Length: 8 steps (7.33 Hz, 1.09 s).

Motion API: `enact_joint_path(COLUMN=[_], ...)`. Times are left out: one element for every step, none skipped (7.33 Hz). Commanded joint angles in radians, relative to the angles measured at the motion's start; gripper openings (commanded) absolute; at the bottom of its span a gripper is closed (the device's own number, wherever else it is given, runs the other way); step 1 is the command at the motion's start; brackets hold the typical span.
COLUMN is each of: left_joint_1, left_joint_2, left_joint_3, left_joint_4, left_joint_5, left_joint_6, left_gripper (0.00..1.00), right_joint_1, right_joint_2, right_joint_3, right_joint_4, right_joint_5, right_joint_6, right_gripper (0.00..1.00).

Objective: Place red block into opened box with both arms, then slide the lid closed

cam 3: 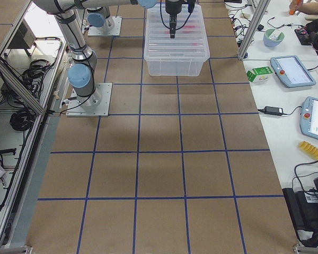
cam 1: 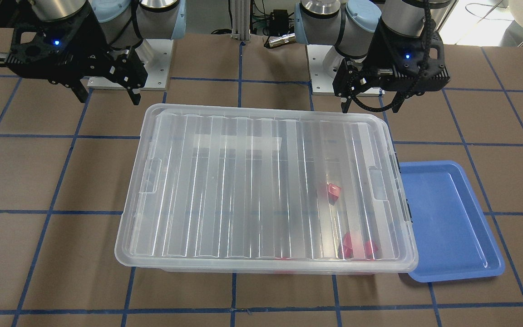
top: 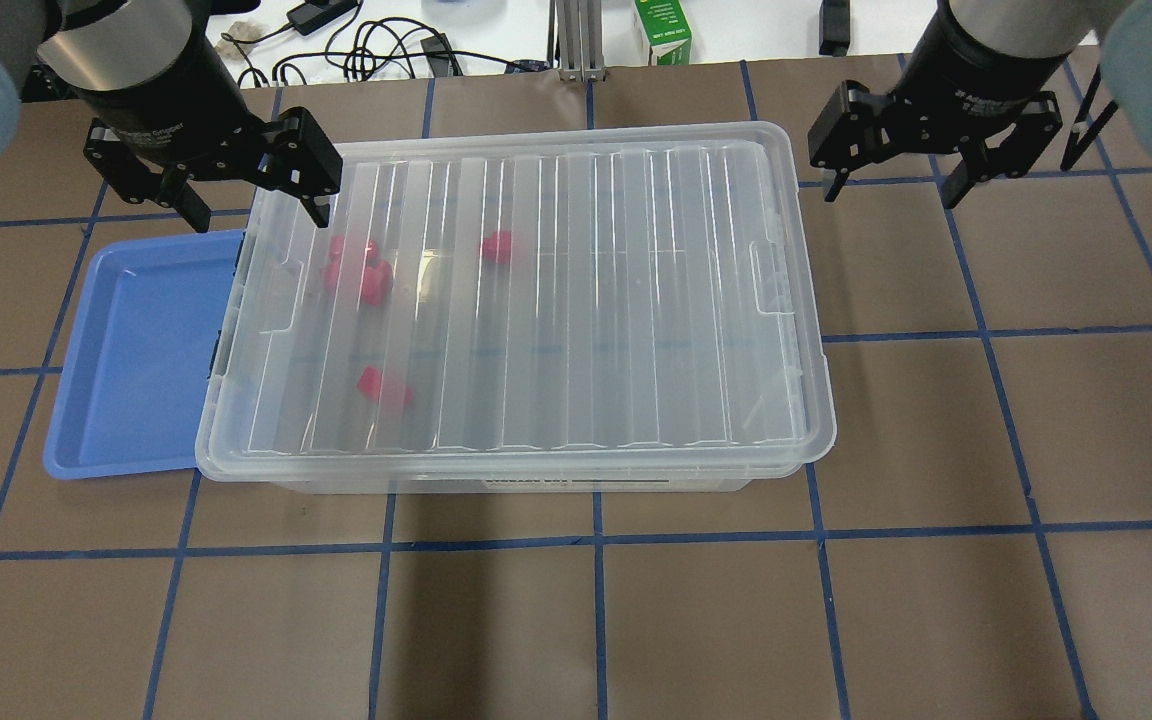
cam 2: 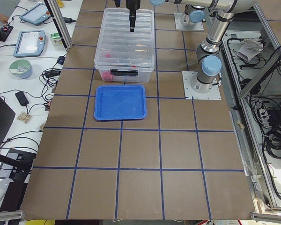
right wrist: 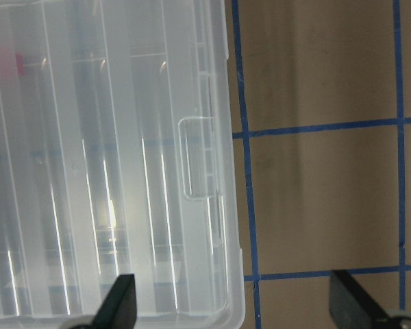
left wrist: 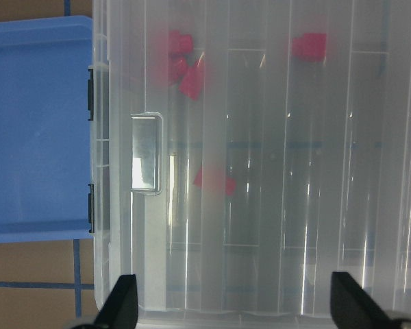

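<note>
the lid [top: 556, 300] covers the box [top: 536, 481], so the red block [top: 383, 387] is shut inside. left gripper [top: 259, 212] at ten o'clock, right gripper [top: 893, 192] at two o'clock, both spread, empty.

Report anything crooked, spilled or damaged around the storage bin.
Nothing stands out: the lid lies squarely on the box. Nothing is spilled or visibly damaged; the red blocks lie inside.
</note>
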Motion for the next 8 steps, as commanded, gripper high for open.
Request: enact_joint_path(left_joint_1=[0.003,0.012,0.029,0.041,0.04,0.038,0.038,0.038], left_joint_2=[-0.001,-0.003,-0.003,-0.005,-0.011,-0.012,-0.015,-0.015], left_joint_3=[0.007,0.011,0.016,0.017,0.013,0.016,0.016,0.016], left_joint_4=[0.0,0.0,-0.001,-0.003,-0.003,-0.003,-0.001,-0.001], left_joint_5=[0.0,0.001,0.0,-0.003,-0.002,-0.002,-0.002,-0.002], left_joint_6=[0.002,0.009,0.012,0.012,0.012,0.012,0.012,0.012], left_gripper=[1.0,1.0,1.0,1.0,1.0,1.0,1.0,1.0], right_joint_1=[0.02,0.02,0.02,0.02,0.02,0.02,0.018,0.018], right_joint_2=[-0.003,-0.006,-0.005,-0.005,-0.005,-0.003,0.002,0.002], right_joint_3=[0.006,0.003,-0.005,0.006,0.006,0.006,0.006,0.006], right_joint_4=[0.023,0.024,0.021,-0.011,-0.031,-0.032,-0.037,-0.037], right_joint_5=[-0.004,-0.004,-0.004,-0.005,-0.009,-0.01,-0.009,-0.009], right_joint_6=[0.004,0.005,0.002,0.0,0.0,-0.001,-0.006,-0.009], right_gripper=[1.0,1.0,1.0,1.0,1.0,1.0,1.0,1.0])
